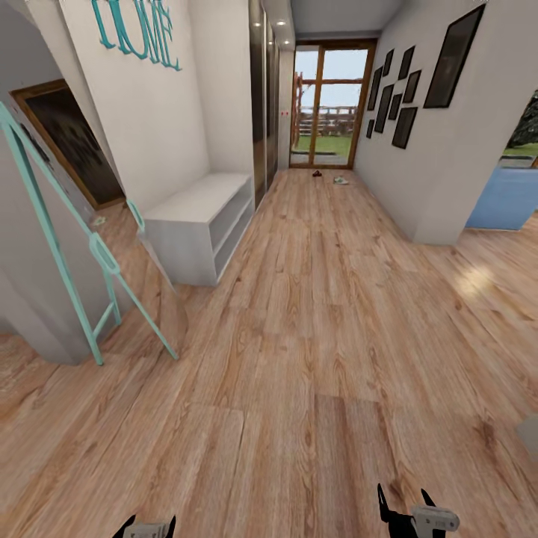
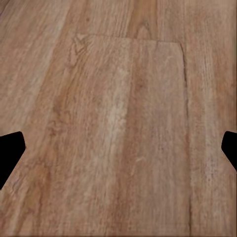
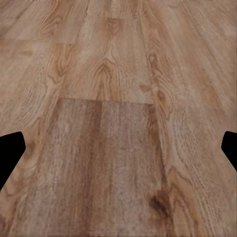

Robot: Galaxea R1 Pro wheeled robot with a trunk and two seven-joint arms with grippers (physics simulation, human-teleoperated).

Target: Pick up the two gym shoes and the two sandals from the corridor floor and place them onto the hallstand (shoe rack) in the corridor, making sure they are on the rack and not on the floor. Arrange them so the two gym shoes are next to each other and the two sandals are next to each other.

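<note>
Two small shoes [image 1: 329, 177] lie far beyond one hallstand [image 1: 196, 224].

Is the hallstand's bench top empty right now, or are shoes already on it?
Empty: the hallstand shows a bare pale bench top. The visible shelf openings look empty too. Small shoe-like items lie far down the corridor floor.

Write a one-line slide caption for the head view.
Wood-floored corridor: hallstand at left, shoes far off by the glass door.
</note>
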